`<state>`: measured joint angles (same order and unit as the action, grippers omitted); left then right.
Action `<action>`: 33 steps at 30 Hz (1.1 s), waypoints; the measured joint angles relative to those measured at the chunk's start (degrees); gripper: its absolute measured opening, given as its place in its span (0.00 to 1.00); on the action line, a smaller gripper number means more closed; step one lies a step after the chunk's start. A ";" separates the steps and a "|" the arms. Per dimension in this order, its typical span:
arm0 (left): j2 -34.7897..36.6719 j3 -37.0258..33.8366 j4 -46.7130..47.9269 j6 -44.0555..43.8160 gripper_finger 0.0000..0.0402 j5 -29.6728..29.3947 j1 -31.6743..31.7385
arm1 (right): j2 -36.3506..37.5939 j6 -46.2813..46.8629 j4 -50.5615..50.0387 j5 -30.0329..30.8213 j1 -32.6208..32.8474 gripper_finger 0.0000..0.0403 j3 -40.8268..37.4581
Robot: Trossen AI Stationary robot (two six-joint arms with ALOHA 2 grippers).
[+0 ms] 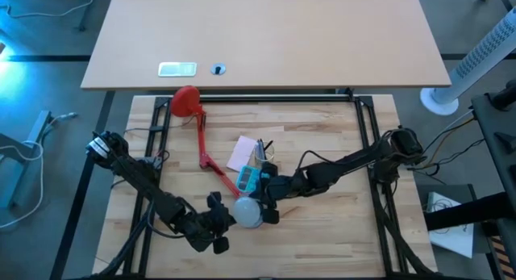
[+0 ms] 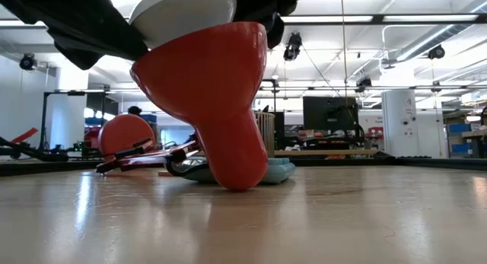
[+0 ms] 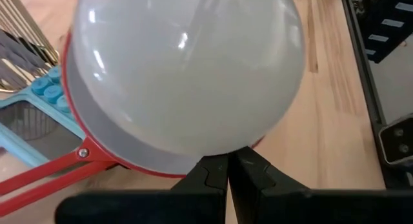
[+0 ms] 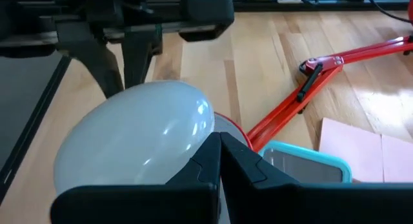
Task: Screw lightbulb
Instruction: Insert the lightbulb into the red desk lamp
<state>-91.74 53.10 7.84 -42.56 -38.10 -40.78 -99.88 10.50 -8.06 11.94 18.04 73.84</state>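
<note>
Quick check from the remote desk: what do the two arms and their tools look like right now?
Both arms are dark, jointed and slim. The left tool and right tool are black, each with two flat angular fingers, notched along their inner edges. Black cables trail near the right arm's base. No markings are legible.

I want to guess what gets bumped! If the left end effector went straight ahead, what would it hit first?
Most likely the white lightbulb, sitting in the red lamp shade. In the left wrist view the left end effector points right at it, fingers together, with nothing between. How big the gap is, I cannot tell.
</note>
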 joint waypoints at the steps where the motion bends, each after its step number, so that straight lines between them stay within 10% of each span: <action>1: 0.00 0.00 0.01 -0.03 0.00 -0.30 0.06 | 0.10 0.04 -0.41 -0.02 0.02 0.00 0.00; 33: 8.75 -0.02 17.16 -6.48 0.00 -1.49 0.26 | 3.89 2.97 -3.93 1.33 0.63 0.00 -0.07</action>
<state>-82.99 53.08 25.00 -49.04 -39.59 -40.52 -95.99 13.47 -11.99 13.27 18.67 73.78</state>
